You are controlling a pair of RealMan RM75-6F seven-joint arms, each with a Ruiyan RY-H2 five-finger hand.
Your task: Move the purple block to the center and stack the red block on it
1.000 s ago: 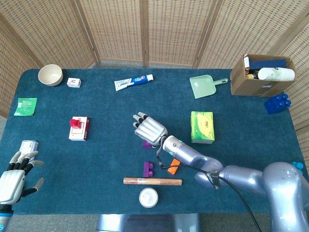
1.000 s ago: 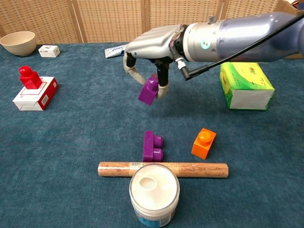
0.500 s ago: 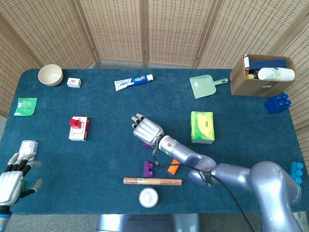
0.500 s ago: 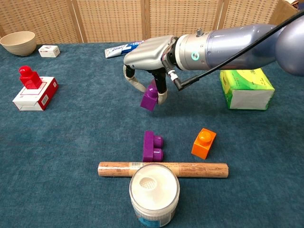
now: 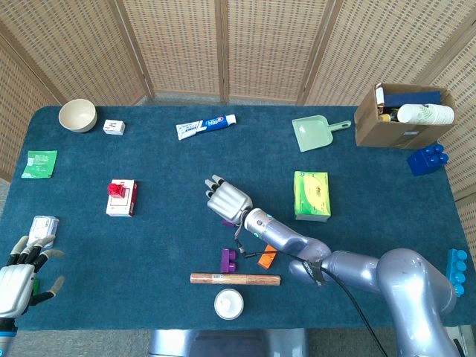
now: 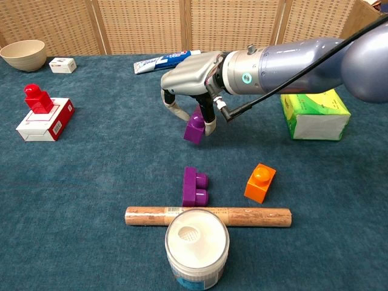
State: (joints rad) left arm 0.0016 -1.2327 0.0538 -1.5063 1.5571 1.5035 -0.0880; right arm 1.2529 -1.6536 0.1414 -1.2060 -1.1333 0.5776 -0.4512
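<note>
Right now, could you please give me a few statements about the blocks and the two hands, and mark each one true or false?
1. The right hand grips a small purple block. True.
2. The red block lies on the bare tablecloth. False: it sits on top of a red and white box.
3. A second purple block lies between the held block and the wooden rod. True.
4. The left hand holds the orange block. False: the left hand is empty, fingers spread, at the table's near left corner; the orange block lies by the rod.
5. The green tissue box stands on the robot's right of the right hand. True.
</note>
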